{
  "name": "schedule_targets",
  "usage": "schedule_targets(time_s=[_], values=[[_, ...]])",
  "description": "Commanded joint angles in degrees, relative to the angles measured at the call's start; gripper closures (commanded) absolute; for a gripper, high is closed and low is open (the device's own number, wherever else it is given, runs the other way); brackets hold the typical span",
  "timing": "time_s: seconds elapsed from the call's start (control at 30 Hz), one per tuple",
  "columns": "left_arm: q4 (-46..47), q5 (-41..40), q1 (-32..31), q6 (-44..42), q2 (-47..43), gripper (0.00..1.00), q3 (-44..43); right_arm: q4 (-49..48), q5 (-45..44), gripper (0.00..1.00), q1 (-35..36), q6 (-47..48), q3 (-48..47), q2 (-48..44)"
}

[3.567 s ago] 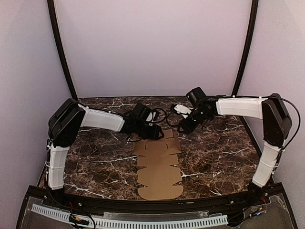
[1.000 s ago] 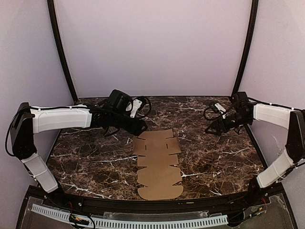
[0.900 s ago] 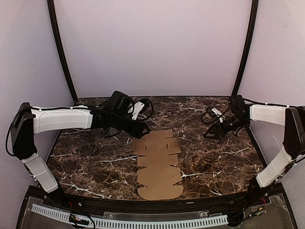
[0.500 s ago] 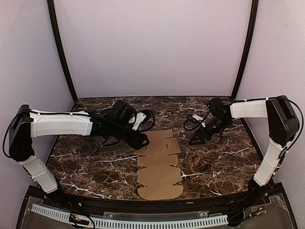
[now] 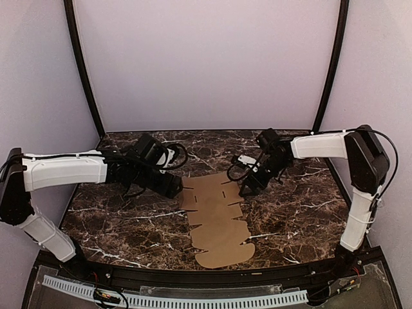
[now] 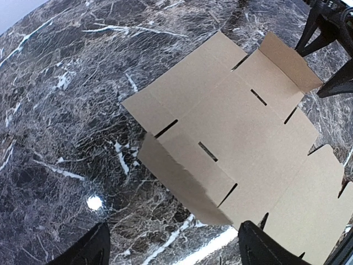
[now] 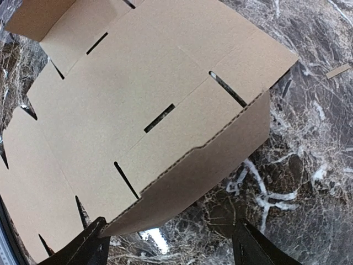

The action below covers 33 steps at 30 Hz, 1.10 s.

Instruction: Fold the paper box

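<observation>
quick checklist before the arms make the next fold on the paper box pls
1. Left gripper open: ok, its fingers stand wide apart in its wrist view.
2. Right gripper open: ok, likewise.
3. Paper box lying between both grippers: ok.
4. Left side flap raised off the table: ok.
5. Right side flap raised: ok.
6. Fingertips touching the flaps: cannot tell.
</observation>
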<state>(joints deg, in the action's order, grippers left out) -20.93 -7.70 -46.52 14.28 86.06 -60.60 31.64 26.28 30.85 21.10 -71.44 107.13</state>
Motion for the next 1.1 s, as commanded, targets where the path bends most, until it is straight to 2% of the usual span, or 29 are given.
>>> schedule_targets(time_s=[0.0,0.03,0.2,0.33,0.57,0.87,1.07], values=[[1.90,6.07,5.31,4.51,-2.07,0.16,0.31,2.72,1.11,0.23,-0.38,-0.09,-6.17,1.09],[1.73,9.41,7.19,4.91,-1.48,0.16,-1.52,3.67,2.19,0.23,-0.40,0.13,-7.99,1.52],[-1.99,13.46,12.25,6.75,5.07,0.16,-7.92,9.76,3.47,0.21,-0.45,-0.64,-19.08,6.30],[-1.66,20.41,17.52,10.00,10.98,0.18,-10.04,7.33,3.63,0.22,-0.46,-2.54,-18.06,6.66],[-1.28,30.05,19.00,10.25,22.66,0.24,-15.03,6.25,4.64,0.21,-0.49,-3.26,-15.12,5.39],[7.45,38.42,19.03,13.66,31.87,0.44,-16.74,4.61,5.06,0.20,-0.49,-2.90,-11.74,2.71],[10.04,41.76,18.54,15.83,35.56,0.62,-18.94,4.35,5.66,0.20,-0.44,-2.97,-11.53,2.78]])
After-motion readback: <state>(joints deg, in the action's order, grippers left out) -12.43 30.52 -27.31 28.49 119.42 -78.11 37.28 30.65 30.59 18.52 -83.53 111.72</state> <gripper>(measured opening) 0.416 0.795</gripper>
